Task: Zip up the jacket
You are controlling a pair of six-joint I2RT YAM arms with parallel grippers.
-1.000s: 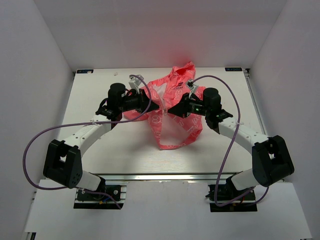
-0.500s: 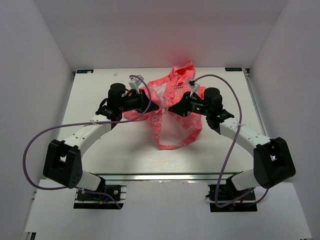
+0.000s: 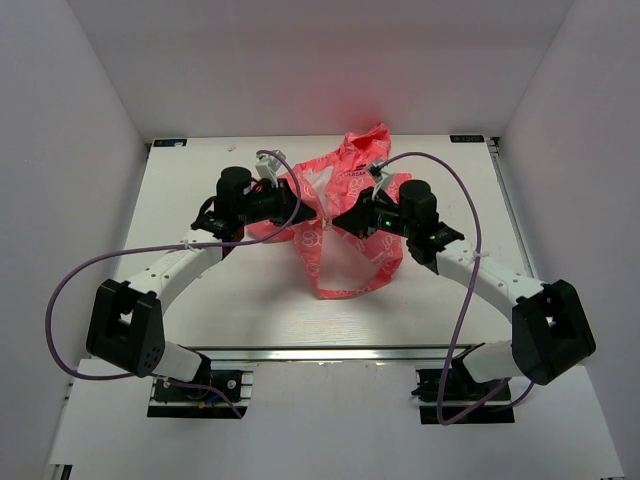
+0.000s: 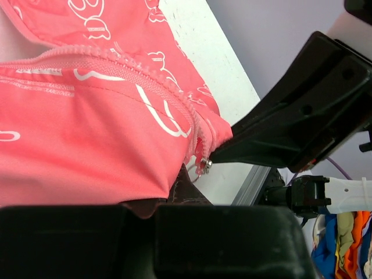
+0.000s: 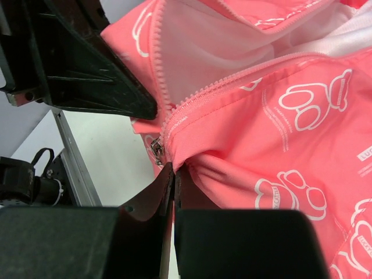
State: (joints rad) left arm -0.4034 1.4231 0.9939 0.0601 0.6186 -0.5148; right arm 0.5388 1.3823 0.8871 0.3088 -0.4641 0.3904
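Observation:
The coral-pink jacket (image 3: 345, 190) with a white printed pattern lies bunched at the table's middle, its front open and the white lining showing. My left gripper (image 3: 314, 213) and right gripper (image 3: 336, 222) meet tip to tip at its front edge. In the left wrist view the left gripper (image 4: 185, 185) is shut on the jacket's fabric (image 4: 87, 145) just below the zipper slider (image 4: 201, 167). In the right wrist view the right gripper (image 5: 175, 168) is shut on the fabric (image 5: 261, 151) beside the slider (image 5: 156, 148) and the zipper teeth (image 5: 221, 84).
The white table (image 3: 210, 290) is walled in white on three sides, with a metal rail (image 3: 330, 353) along its near edge. Purple cables (image 3: 60, 290) loop off both arms. The other arm's black finger crowds each wrist view (image 4: 285, 128) (image 5: 87, 70).
My right arm has shifted slightly left toward the jacket's middle. The left arm and the jacket have hardly moved.

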